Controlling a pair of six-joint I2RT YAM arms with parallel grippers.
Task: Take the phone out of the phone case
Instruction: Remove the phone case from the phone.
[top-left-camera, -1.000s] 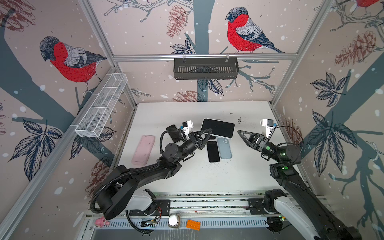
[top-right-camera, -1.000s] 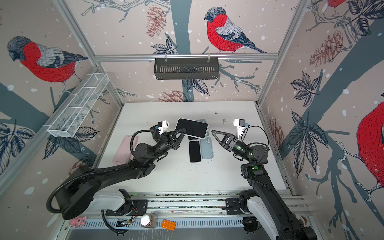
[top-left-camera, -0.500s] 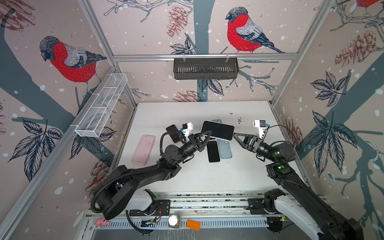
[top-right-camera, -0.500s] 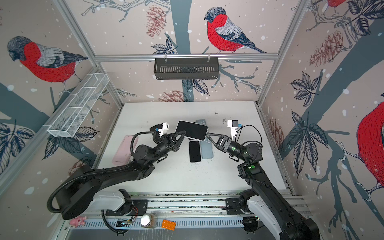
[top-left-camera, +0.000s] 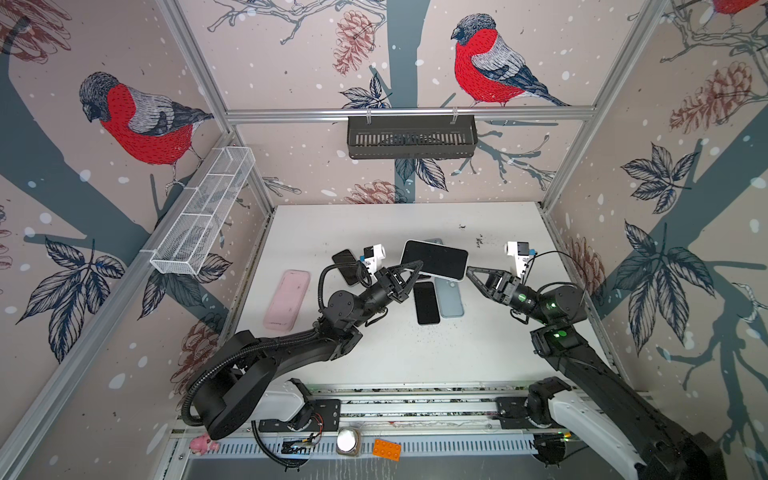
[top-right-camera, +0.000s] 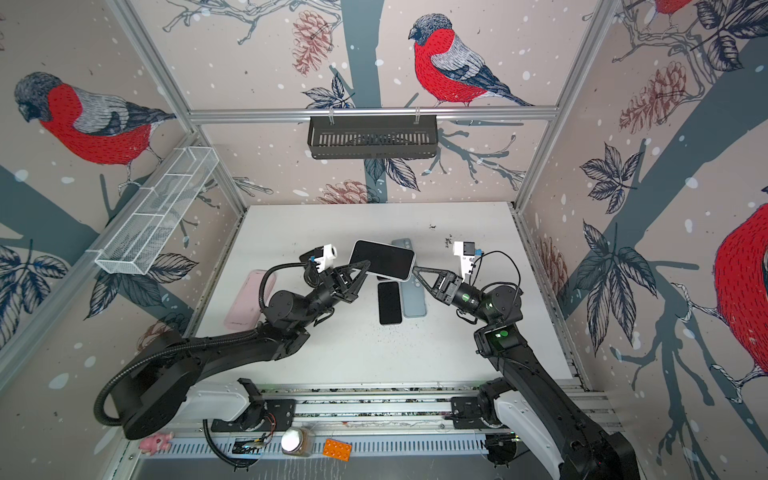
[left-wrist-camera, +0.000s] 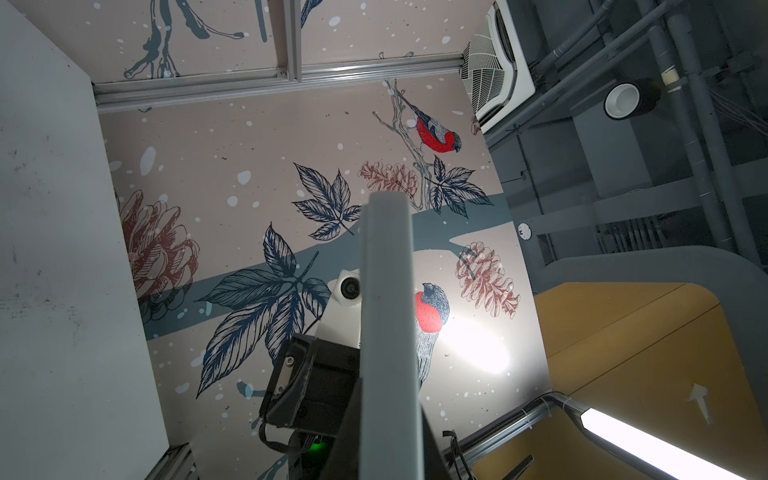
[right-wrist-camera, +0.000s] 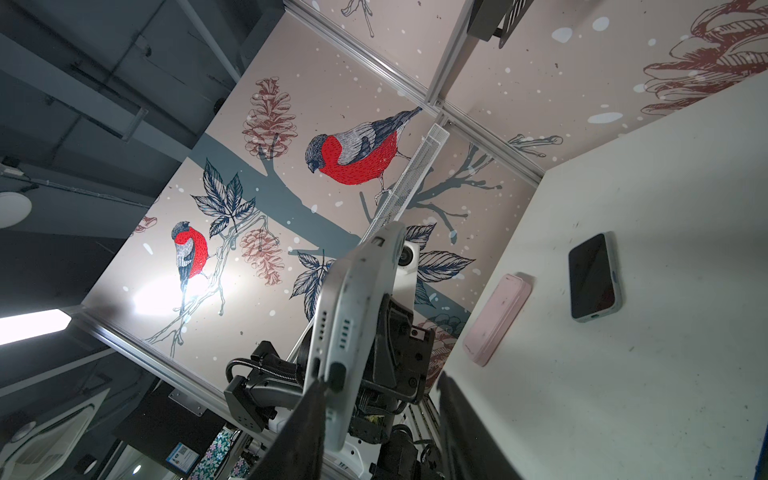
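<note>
Left claw (top-left-camera: 415, 268) clenched on one short end of the cased phone (top-left-camera: 436, 259). Dark screen up, roughly level, held clear of the counter (top-left-camera: 415, 357) above its middle. Right claw (top-left-camera: 471, 274) at the opposite short end, jaws parted. In the right wrist view, one of its fingers (right-wrist-camera: 305, 424) against the pale grey case (right-wrist-camera: 353, 316) by the charging port, the other standing off. Down on the counter, a bare black phone (top-left-camera: 427, 302) just beside a blue-grey case (top-left-camera: 451, 297). Toward the left arm's side, a pink case (top-left-camera: 287, 299) and another dark phone (top-left-camera: 346, 266).
</note>
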